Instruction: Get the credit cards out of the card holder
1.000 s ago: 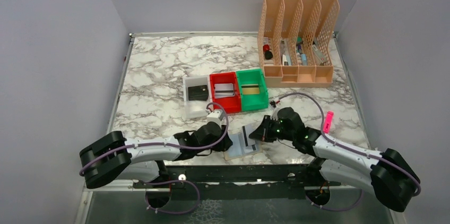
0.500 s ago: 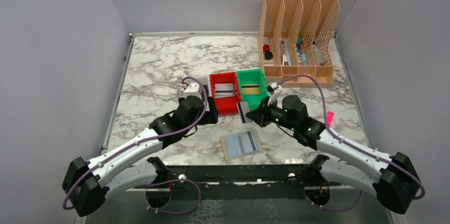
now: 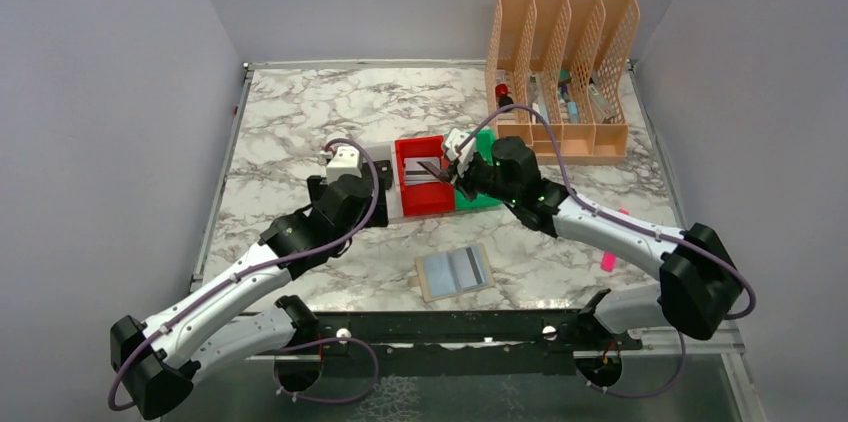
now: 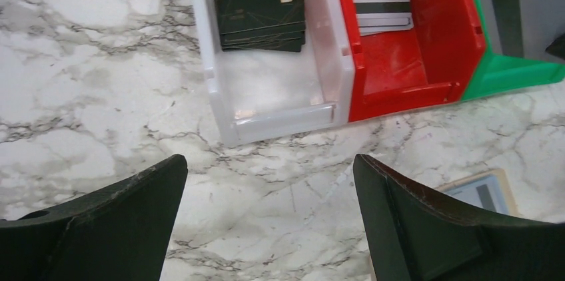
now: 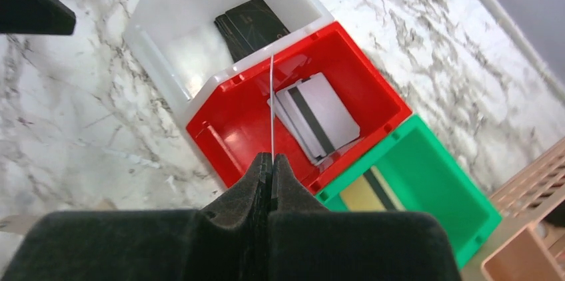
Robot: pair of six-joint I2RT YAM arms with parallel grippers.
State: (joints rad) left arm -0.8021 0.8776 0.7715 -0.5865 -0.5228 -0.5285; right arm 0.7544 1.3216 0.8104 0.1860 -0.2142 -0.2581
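The tan card holder [image 3: 453, 272] lies open and flat on the marble near the front edge; one corner [image 4: 483, 191] also shows in the left wrist view. My right gripper [image 5: 272, 158] is shut on a silvery grey credit card [image 5: 272, 104], seen edge-on above the red tray [image 5: 220, 128]. From above, that gripper [image 3: 448, 170] hovers over the red tray [image 3: 425, 204]. My left gripper [image 4: 270, 164] is open and holds nothing, just in front of the white tray [image 4: 280, 118]. Several black credit cards [image 4: 260, 14] lie in that tray.
Silvery cards [image 4: 380, 8] lie in the red tray, and a gold card [image 5: 363, 194] lies in the green tray [image 5: 426, 194]. A peach desk organiser [image 3: 560, 72] stands at the back right. A pink marker [image 3: 607, 262] lies beside the right arm.
Both grippers left the card holder and moved back to the trays. The left one opened by the white tray. The right one carried the grey card over the red tray.
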